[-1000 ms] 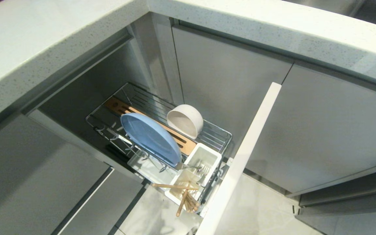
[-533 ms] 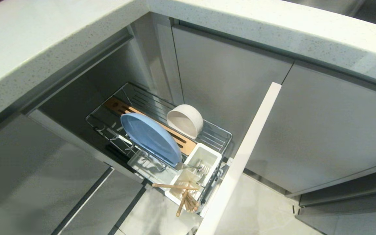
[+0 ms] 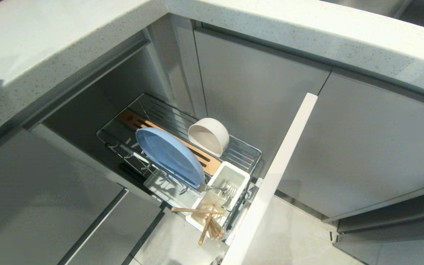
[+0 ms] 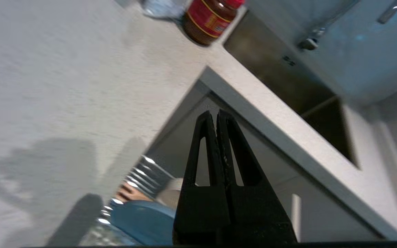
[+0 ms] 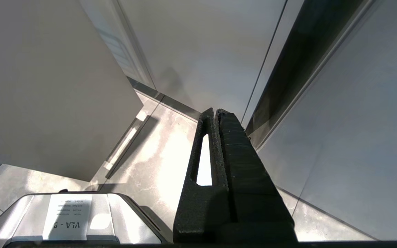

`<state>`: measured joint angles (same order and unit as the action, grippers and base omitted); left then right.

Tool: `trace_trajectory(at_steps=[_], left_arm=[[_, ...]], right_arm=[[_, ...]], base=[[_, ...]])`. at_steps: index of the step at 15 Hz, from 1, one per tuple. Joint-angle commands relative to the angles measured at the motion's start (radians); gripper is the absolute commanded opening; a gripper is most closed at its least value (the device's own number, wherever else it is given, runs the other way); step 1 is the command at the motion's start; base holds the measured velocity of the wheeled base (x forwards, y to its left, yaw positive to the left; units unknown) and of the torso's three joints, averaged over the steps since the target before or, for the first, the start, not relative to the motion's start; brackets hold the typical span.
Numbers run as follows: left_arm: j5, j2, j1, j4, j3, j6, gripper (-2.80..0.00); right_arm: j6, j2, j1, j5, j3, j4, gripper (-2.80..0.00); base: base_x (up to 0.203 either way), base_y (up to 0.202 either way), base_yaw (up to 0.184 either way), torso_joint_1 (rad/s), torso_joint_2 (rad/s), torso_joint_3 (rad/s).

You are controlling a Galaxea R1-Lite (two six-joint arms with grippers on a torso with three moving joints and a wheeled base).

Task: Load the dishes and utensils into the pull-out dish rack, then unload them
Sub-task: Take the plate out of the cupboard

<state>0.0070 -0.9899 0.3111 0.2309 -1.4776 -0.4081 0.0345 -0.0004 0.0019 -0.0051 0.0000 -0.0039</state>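
1. Rack (image 3: 247, 151) is pulled out from under the table (image 3: 307, 35), chrome wire, with its tall pale front panel (image 3: 271, 176) standing at the near end.
2. Blue plate (image 3: 169, 156) stands on edge in the prongs, leaning a bit, right beside the slotted wooden strip (image 3: 134, 121).
3. White bowl (image 3: 209, 135) lies on its side on the wires on the far side of that strip, just beside the plate, mouth facing left.
4. White plastic cup (image 3: 223, 191) sits at the front end of the rack. Silver cutlery (image 3: 215, 189) lies in it, and the chopsticks (image 3: 206, 221) stick out of the near part, one lying crosswise over the others.
5. Left pincer (image 4: 213, 115) isn't in the head view. In its own wrist view it's fully closed with nothing in it, hanging up above the table edge, with the plate and rack down below it. A red-labelled jar (image 4: 210, 19) stands on the table further off.
6. Right pincer (image 5: 215, 112) is closed too and empty, parked low, pointing at the floor (image 5: 157, 155) next to the cabinet doors.
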Motion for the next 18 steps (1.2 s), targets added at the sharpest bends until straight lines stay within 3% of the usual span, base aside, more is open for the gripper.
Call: trace_trajectory(at_steps=[1,3,9,12,17,18], left_arm=[[0.006,-0.076,0.113,-0.002,-0.009,-0.059,-2.80],[0.053,-0.131,0.210,-0.007,-0.011,-0.105,-2.80],[0.348,-0.284,0.511,0.019,0.008,-0.182,-2.80],[0.399,-0.353,0.521,0.120,-0.009,-0.243,-2.80],[0.402,-0.423,0.538,0.278,-0.024,-0.345,-2.80],[0.413,-0.440,0.543,0.309,-0.028,-0.354,-0.14]], right_arm=[[-0.001,-0.004,0.000,0.000,0.002,-0.001,-2.80],[0.001,-0.004,0.000,0.001,0.002,-0.001,-2.80],[0.000,-0.003,0.000,0.000,0.002,-0.001,-2.80],[0.001,-0.004,0.000,0.001,0.002,-0.001,-2.80],[0.000,-0.003,0.000,0.000,0.002,-0.001,-2.80],[0.000,-0.004,0.000,0.001,0.002,-0.001,-2.80]], base=[[0.000,0.000,0.000,0.000,0.00,0.000],[0.000,0.000,0.000,0.000,0.00,0.000],[0.000,0.000,0.000,0.000,0.00,0.000],[0.000,0.000,0.000,0.000,0.00,0.000],[0.000,0.000,0.000,0.000,0.00,0.000],[0.000,0.000,0.000,0.000,0.00,0.000]])
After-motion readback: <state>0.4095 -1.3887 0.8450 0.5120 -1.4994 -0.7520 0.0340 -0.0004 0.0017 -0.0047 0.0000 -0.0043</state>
